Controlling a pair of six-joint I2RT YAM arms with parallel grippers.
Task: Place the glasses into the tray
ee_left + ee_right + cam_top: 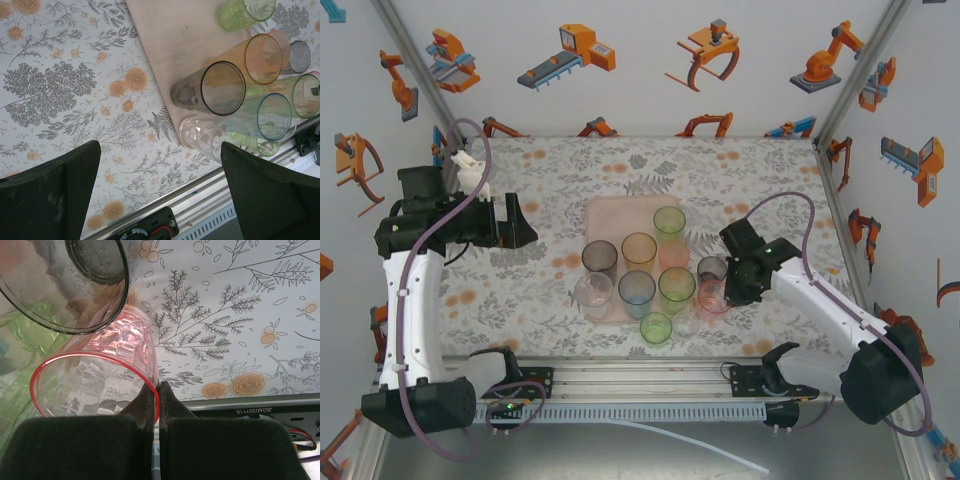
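Observation:
The pale pink tray lies mid-table and carries several glasses: grey, orange, green and blue. Just right of the tray, a pink red-rimmed glass stands on the cloth beside a smoky grey one. My right gripper is shut on the pink glass, its two fingertips pinching the rim wall. At the left, away from the glasses, my left gripper hangs open over the floral cloth, and nothing sits between its fingers.
A small green glass and a clear one stand at the tray's near edge, close to the metal rail. The small grey glass looms right behind the pink one. Bare floral cloth stretches to the far right and far left.

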